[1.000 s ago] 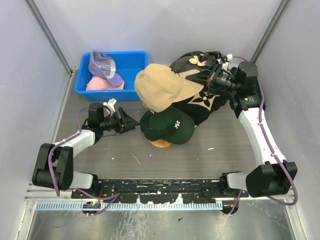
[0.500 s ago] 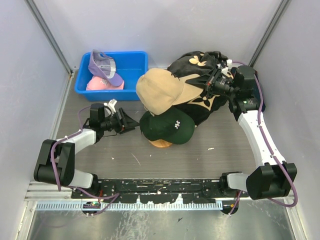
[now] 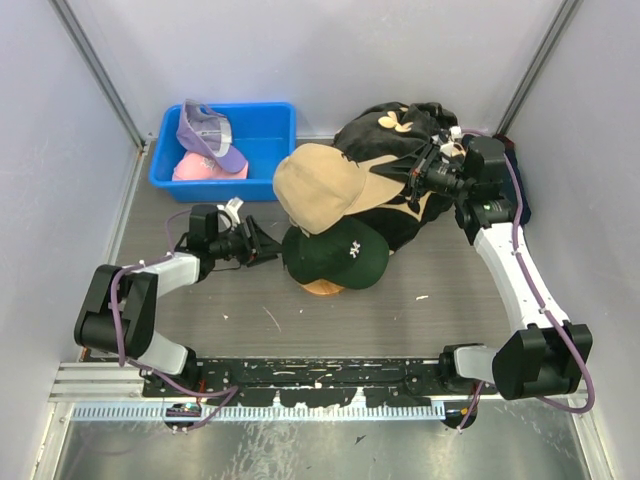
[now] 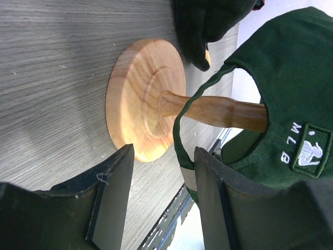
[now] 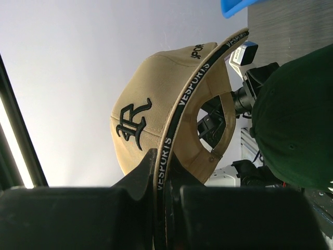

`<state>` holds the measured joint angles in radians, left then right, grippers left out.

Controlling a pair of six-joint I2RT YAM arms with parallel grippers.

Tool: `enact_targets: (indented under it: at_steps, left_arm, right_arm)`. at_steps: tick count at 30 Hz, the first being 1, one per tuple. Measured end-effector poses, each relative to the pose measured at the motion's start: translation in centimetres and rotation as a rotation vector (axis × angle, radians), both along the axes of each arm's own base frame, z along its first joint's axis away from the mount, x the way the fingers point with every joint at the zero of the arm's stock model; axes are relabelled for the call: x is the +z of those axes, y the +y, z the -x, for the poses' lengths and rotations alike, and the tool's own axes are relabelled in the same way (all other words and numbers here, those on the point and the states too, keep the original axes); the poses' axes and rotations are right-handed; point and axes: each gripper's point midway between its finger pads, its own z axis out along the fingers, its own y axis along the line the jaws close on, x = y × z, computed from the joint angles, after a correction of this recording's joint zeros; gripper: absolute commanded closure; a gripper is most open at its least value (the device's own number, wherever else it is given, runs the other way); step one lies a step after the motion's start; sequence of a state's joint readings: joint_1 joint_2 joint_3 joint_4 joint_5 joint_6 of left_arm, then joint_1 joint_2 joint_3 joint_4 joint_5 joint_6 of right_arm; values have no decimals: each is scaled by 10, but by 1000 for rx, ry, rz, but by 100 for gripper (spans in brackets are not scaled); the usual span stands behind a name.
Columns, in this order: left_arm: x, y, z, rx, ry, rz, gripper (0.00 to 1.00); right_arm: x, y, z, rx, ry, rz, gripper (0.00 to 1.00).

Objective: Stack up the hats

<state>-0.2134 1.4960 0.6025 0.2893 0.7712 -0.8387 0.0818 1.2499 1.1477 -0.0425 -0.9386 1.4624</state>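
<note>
A: Tan hat (image 3: 320,185), item one. Where is it sitting, and what is holding it?
B: It is hanging off the table, its brim edge pinched between the tightly closed fingers of the right gripper (image 5: 161,166). The crown is reaching out beyond the fingertips, toward the green hat (image 3: 340,255).
A: Handling?
B: I am judging it light and soft. The crown is probably flopping while the brim is staying stiffer, so the brim is looking like the best hold.
A: Left gripper (image 4: 164,151)?
B: Its fingers are standing partly apart, gripping nothing. Just ahead of the tips, the green hat is sitting on the stand (image 4: 145,99).
A: Containers?
B: One bin (image 3: 270,110), lying well away from both sets of fingers, is holding the purple hat (image 3: 205,130) and the pink hat (image 3: 205,170), the purple one lying uppermost.
</note>
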Motion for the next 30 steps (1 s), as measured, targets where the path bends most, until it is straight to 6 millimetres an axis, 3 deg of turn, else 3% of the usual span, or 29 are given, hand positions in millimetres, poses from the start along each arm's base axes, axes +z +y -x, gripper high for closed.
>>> enact_targets:
  at_steps: [6,8,11,17,25,30]
  left_arm:
    - [1,-9,0,-9,10,17,41]
    - [3,-10,-1,-7,5,25,43]
    - [5,-11,-3,-2,2,31,57]
    - [4,-11,-5,1,6,33,64]
    - [4,-13,-11,1,7,33,73]
    - [3,-13,-11,1,11,32,73]
  right_arm:
    - [-7,0,0,-2,14,3,99]
    - [-7,1,0,-1,14,4,99]
    - [-8,1,0,0,14,6,99]
    - [-16,5,2,10,25,11,99]
    - [-35,35,18,74,59,23,99]
    - [-34,47,24,98,50,16,99]
